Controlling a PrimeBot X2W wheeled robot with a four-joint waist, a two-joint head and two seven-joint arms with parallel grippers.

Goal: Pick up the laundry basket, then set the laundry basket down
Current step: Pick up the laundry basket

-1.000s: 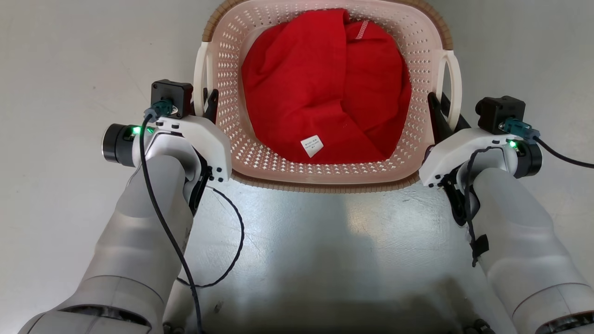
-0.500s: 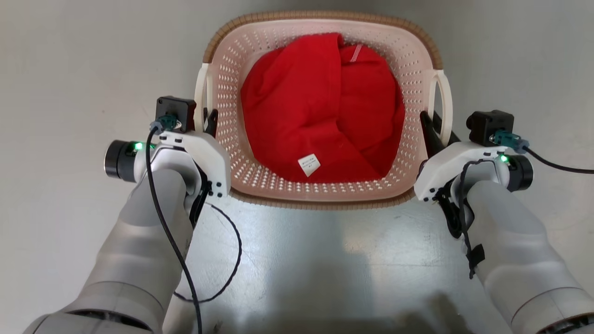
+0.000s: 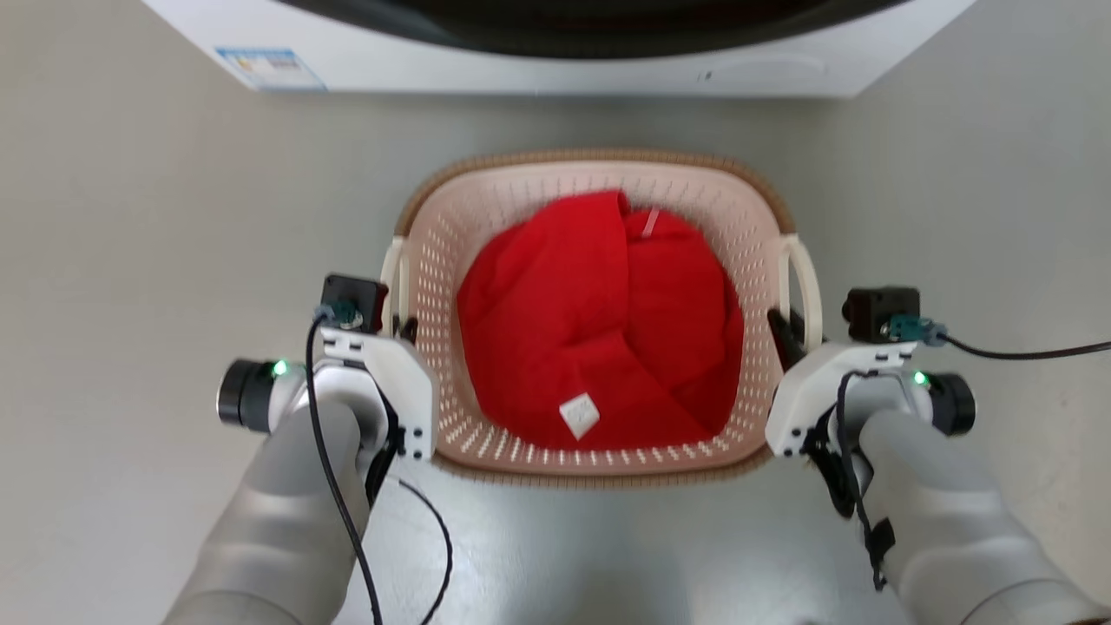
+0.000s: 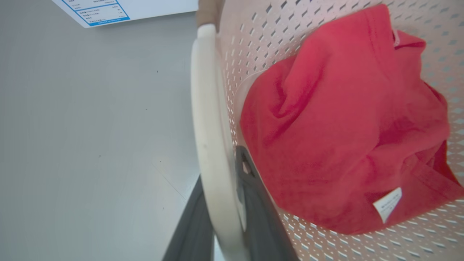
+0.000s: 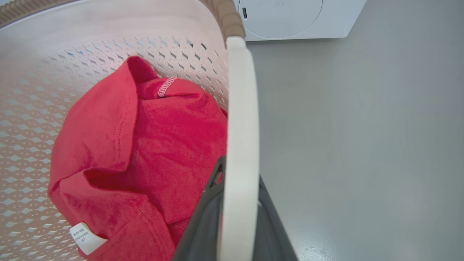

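between the two arms in the head view, a pale pink-cream laundry basket (image 3: 486,217) with perforated walls and a brown woven-look rim, long side toward the robot. over a grey floor (image 3: 130,260), near a white washer (image 3: 555,74) across the top edge, a blue-edged sticker (image 3: 271,68) on its front. base on the floor or lifted off it: cannot tell. inside, over most of the bottom, a crumpled red garment (image 3: 599,330), with a small white label (image 3: 579,416) turned up near the robot-side wall.

left pincer (image 3: 402,328) closed on the white left handle (image 3: 395,278). in the left wrist view, one dark finger (image 4: 259,210) on the basket side of the bar and the other on the outer side, both pressed against it. right pincer (image 3: 784,334) closed the same way on the white right handle (image 3: 807,286). in the right wrist view, a dark finger (image 5: 203,224) on the garment side and its partner on the floor side, the bar squeezed between. handles looped out from the short ends of the basket, each gripped near its robot-side end. pale forearms (image 3: 286,521) in from the bottom corners, black cables (image 3: 334,486) trailing from the wrist cameras.
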